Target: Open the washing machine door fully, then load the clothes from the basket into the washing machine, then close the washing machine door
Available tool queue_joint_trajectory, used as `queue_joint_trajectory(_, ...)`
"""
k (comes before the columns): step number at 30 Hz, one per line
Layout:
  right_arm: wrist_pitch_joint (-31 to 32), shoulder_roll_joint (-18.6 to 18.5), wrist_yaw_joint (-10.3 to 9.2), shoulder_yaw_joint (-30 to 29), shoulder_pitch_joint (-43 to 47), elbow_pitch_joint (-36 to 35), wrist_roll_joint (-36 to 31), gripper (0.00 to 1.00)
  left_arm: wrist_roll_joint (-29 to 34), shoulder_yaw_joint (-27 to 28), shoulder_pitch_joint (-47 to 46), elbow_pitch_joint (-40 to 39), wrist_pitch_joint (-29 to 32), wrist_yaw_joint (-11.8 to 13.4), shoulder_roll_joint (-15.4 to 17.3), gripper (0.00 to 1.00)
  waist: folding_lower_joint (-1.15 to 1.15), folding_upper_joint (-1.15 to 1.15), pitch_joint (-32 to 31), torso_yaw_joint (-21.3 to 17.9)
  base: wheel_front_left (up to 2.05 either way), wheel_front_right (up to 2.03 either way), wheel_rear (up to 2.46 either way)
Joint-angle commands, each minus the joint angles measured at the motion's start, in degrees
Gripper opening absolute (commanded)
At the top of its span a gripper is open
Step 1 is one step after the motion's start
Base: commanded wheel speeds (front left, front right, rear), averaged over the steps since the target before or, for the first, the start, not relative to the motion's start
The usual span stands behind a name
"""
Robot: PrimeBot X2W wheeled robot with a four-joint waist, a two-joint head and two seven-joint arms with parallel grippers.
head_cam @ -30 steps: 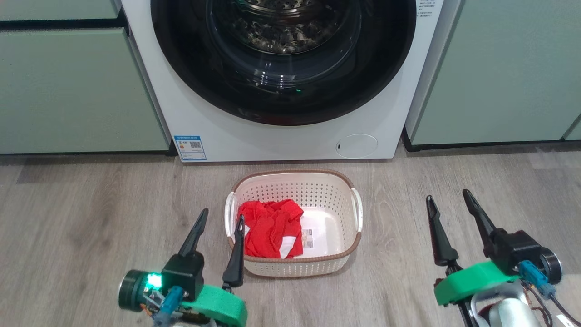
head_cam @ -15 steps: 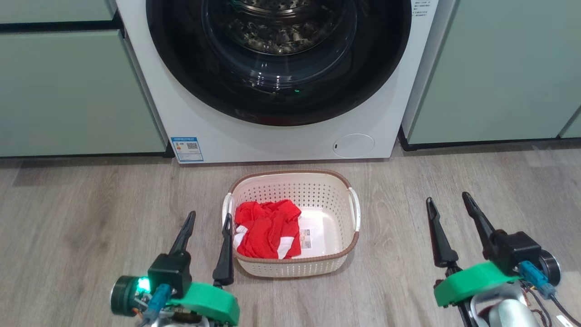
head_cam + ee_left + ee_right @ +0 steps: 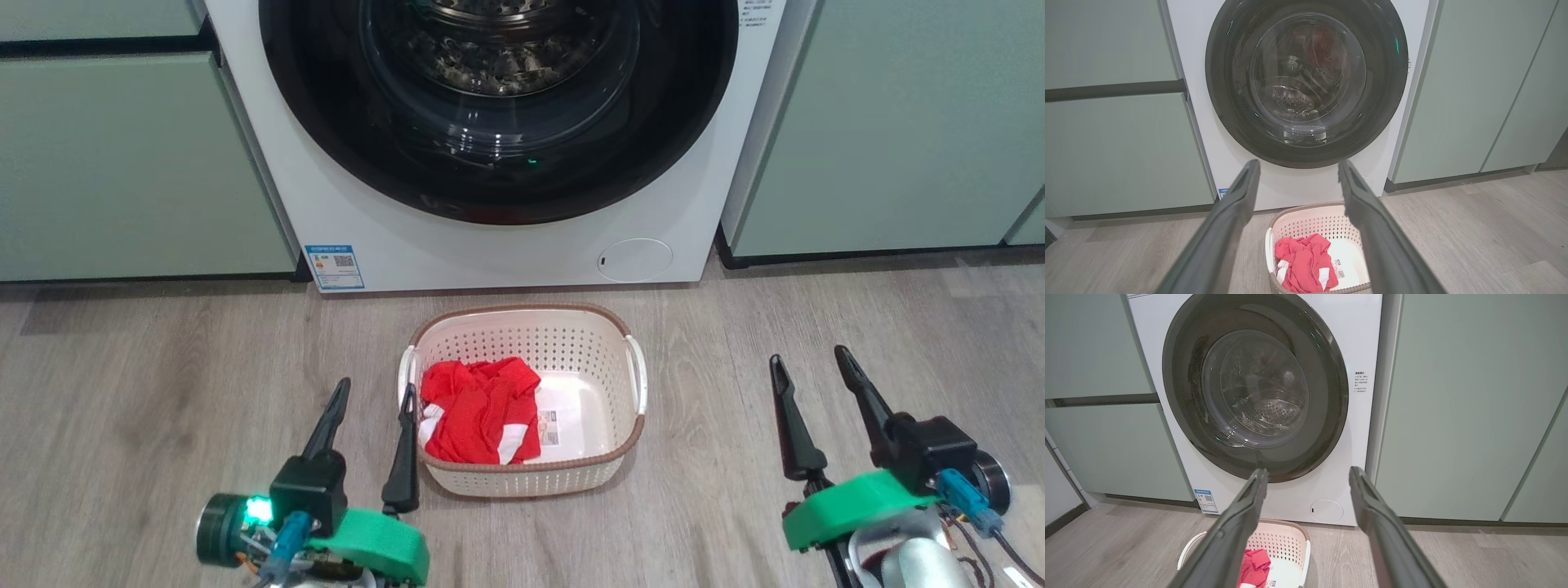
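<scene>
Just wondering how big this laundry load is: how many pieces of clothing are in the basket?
1: a crumpled red garment with white bands, lying in the left half of the basket, beside the label. Another piece could be hidden beneath it.

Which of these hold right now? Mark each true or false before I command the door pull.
1. The washing machine door is shut. True.
2. The clothes are already loaded. False: they lie in the basket, toward its left side.
3. The left gripper and right gripper have their fingers spread, holding nothing. True.
4. The basket is tipped over. False: it stands upright on the floor before the washing machine.
</scene>
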Motion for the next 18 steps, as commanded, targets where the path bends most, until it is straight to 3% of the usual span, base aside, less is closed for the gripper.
queue_joint_trajectory(1,-0.5,-0.7,-0.01,1.2,-2.5,-1.9,-0.3,1.0,0.2,2.2,-2.0,-2.0,-0.7,0.4,0.2,1.0,0.0,0.0,0.1,0.0,0.0,0.0,0.0)
queue_joint_trajectory(18,-0.5,-0.7,-0.01,0.7,-2.7,-2.1,-0.9,1.0,-5.0,2.9,-1.3,-0.7,-0.7,-2.5,0.2,1.0,0.0,0.0,0.2,0.3,0.0,0.0,0.0)
